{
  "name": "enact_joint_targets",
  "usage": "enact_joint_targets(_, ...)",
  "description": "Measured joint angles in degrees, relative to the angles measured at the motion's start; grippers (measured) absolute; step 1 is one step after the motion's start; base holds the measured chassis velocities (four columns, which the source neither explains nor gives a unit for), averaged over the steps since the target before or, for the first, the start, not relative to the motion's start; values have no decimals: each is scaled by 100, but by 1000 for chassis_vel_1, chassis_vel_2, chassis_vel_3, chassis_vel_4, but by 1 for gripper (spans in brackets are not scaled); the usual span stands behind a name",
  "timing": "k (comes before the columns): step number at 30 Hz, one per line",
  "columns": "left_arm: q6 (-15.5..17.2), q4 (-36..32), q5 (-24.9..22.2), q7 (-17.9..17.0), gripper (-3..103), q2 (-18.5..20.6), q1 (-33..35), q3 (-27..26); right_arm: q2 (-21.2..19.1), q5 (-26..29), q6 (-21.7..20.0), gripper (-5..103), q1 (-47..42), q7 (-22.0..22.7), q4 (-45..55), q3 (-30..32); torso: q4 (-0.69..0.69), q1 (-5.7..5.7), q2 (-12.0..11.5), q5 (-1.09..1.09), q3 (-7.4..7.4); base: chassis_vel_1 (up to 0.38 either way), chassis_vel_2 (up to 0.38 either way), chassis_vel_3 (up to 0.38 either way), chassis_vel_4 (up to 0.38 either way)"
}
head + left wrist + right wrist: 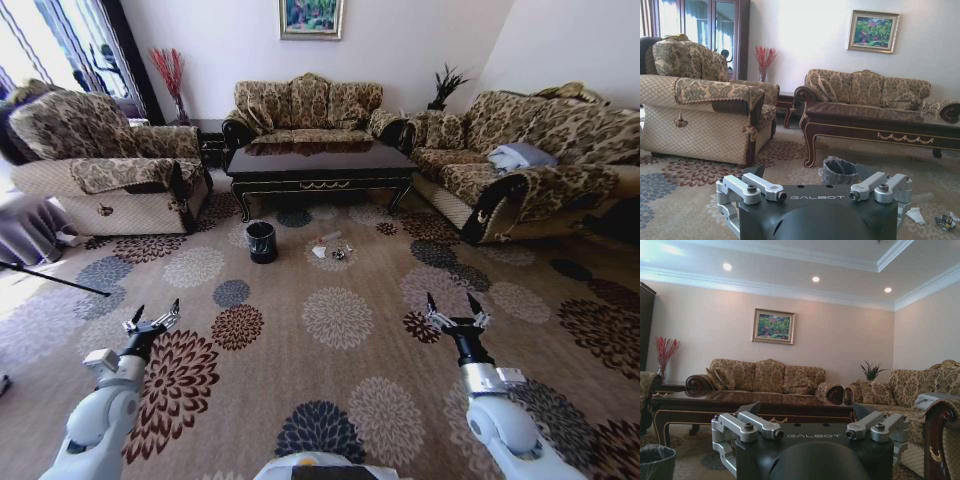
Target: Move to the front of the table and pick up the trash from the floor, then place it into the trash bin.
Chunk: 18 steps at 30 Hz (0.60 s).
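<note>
Left pincer (155, 315) open, low over floor (340, 380) | right pincer (453, 307) open, same | trash (332, 247) on floor by worktop (320, 160) | bin (261, 241) just beside

Head view: small litter bits (331, 247) on the tan flower-patterned carpet (340, 318) too small to tell apart. Both silver-white arms run off the bottom edge. Left wrist view: black bag-lined round bin (840, 171) has its base hidden behind the dark camera housing (817, 212); glossy dark brown low desk (880, 129) cut off at the frame edge, as is a dark crumpled wrapper (945, 221). Right wrist view: bin (657, 462) clipped at the corner, desk front partly behind the housing.
</note>
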Motion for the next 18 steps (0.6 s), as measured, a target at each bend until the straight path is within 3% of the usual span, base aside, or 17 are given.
enact_joint_targets(18,-2,0,1,0,100,-10,4,-4,19,-59,-4,100,10,16,-44,-5,0,-188,-460,0,-271,0,0,0,0)
